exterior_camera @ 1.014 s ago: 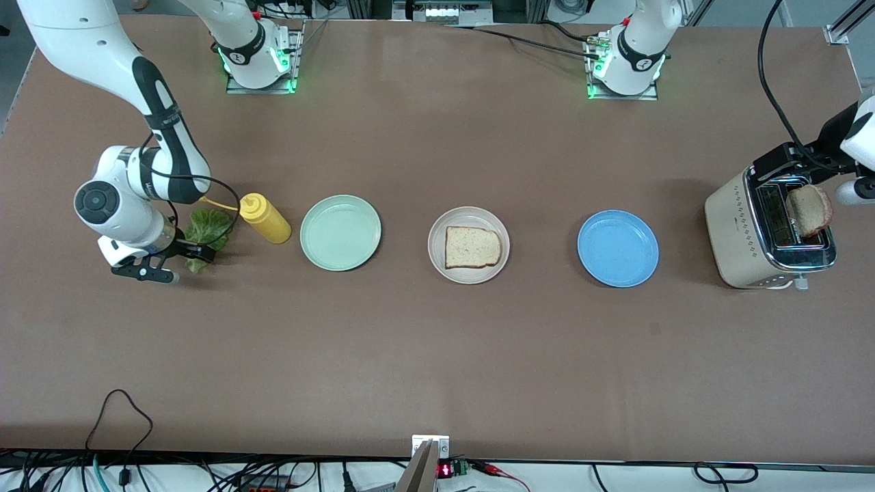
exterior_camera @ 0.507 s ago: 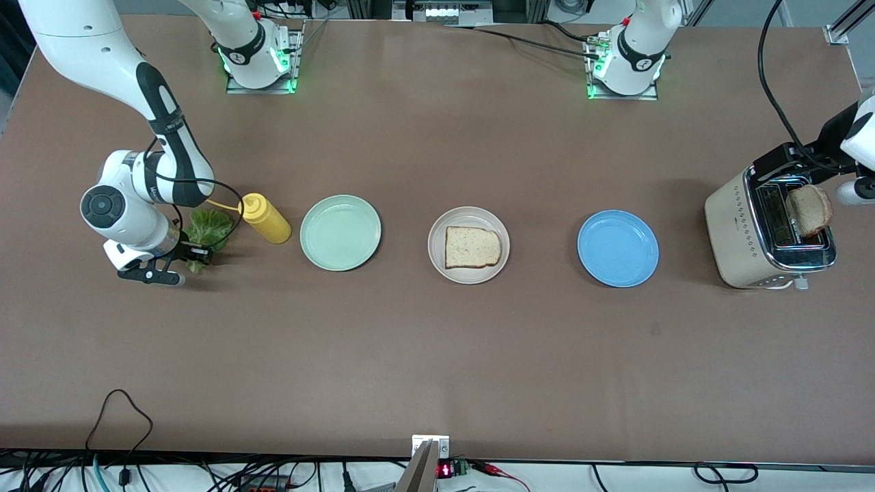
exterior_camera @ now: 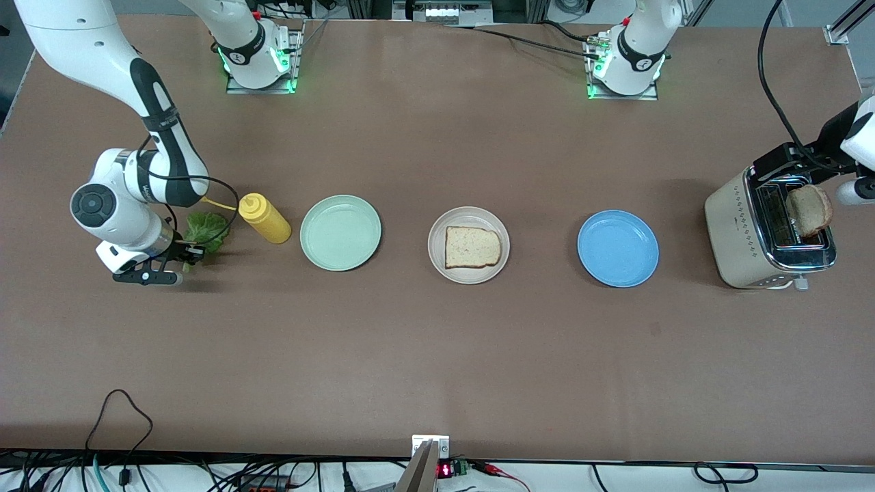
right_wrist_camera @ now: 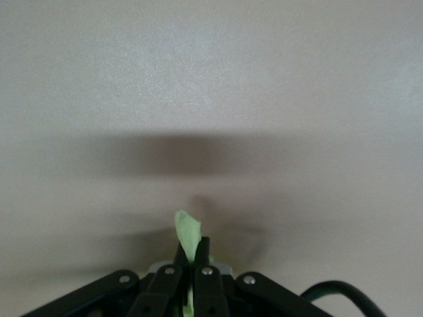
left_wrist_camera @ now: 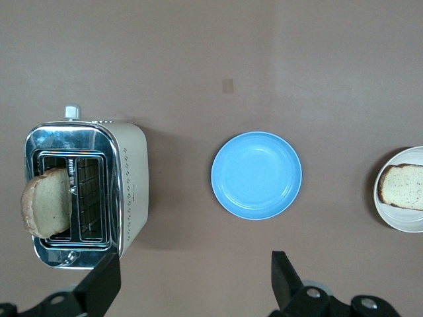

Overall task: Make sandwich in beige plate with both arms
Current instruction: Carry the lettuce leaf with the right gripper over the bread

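The right claw [exterior_camera: 186, 254] is low over the bench [exterior_camera: 437, 355] at the right arm's end, clenched on the edge of the lettuce [exterior_camera: 205, 229]; in the right wrist view a pale green tip of the leaf [right_wrist_camera: 188, 232] sticks out between the pinched fingers [right_wrist_camera: 202, 254]. The rest of the leaf spreads from the claw toward the mustard bottle [exterior_camera: 264, 218], which lies just beside it. Past the bottle, toward the left arm's end, come the mint plate [exterior_camera: 340, 232], then the beige plate [exterior_camera: 469, 244], well apart from the right claw, with one bread slice [exterior_camera: 472, 247] lying flat in it.

The left claw [left_wrist_camera: 192, 281] hangs released, fingers [left_wrist_camera: 283, 277] spread wide, up over the bench near the toaster [exterior_camera: 765, 232] at the left arm's end. In the front view it is visible near the picture's right edge. A second slice [exterior_camera: 809, 210] stands tilted in a toaster slot, under and to one side of the left claw. The blue plate [exterior_camera: 618, 248] sits between the toaster and the beige plate.
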Robot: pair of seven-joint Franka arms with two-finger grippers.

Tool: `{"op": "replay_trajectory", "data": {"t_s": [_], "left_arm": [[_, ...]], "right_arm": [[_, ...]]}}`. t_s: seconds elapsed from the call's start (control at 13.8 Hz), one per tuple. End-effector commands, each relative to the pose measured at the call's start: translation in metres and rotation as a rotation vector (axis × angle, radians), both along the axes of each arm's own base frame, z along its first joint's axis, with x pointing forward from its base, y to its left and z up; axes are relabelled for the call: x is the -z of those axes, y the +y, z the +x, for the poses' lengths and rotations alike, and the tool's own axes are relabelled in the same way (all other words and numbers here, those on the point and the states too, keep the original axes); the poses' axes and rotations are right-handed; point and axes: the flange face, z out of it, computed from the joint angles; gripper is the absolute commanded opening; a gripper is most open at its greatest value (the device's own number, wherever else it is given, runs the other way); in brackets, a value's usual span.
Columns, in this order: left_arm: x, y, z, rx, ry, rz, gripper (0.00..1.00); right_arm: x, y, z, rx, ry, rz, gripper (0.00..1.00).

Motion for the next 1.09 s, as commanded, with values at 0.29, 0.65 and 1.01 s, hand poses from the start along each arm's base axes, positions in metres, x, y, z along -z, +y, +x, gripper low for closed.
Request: {"op": "replay_trajectory", "data": {"t_s": [0.29, 0.65, 1.01], "left_arm": [[-0.002, 0.004, 0.001, 0.004, -0.012, -0.022, 1.0], [-0.002, 0.004, 0.001, 0.004, -0.012, -0.022, 1.0], [0.001, 0.009, 0.005, -0.004, -0.021, -0.022, 1.0]], "right_arm": [[-0.125, -0.049, -0.023, -0.125, 0.105, 0.065, 0.0], [-0.251, -0.04, -0.01, -0.072, 0.249, 0.184, 0.0], [-0.296, 0.104, 0.0, 0.1, 0.252, 0.171, 0.0]]}}
